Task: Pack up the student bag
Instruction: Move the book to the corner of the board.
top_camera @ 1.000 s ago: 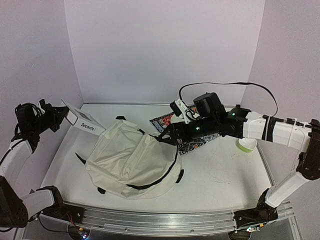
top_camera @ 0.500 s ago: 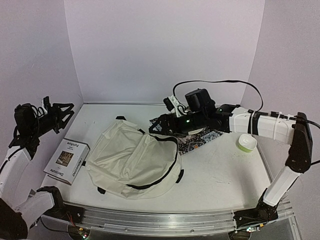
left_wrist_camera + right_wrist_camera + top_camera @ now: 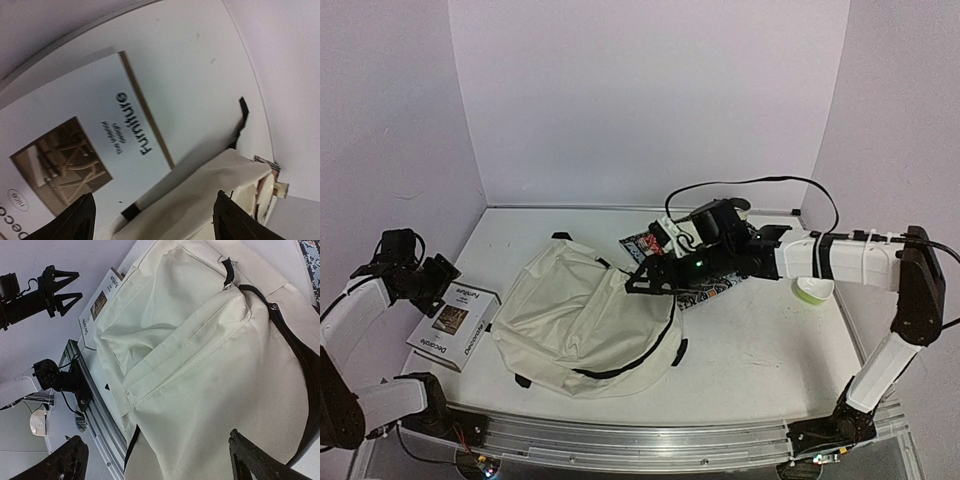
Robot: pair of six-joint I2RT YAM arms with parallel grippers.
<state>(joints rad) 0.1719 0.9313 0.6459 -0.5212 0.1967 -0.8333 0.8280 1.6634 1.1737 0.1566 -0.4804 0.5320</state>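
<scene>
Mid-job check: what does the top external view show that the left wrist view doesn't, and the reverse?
Only the top external view shows the green bowl and the student bag in full outline, with its black zipper trim. Only the left wrist view shows the book's cover clearly, with the word "Furniture" and a photo of wooden furniture. Both show the book lying flat on the table beside the bag, with the left gripper open by it.

Student bag (image 3: pixel 585 320): cream woven cloth, matt, soft, creased, visible stitched seams. Zipper trim (image 3: pixel 292 342): black, smooth fabric band. Book (image 3: pixel 100 130): paper cover, white, smooth, slight sheen, printed photo and lettering. Counter (image 3: pixel 760 340): white, smooth, matt, faint scuffs. Bowl (image 3: pixel 813 289): green plastic, glossy. Front rail (image 3: pixel 640 440): bare metal, brushed.
</scene>
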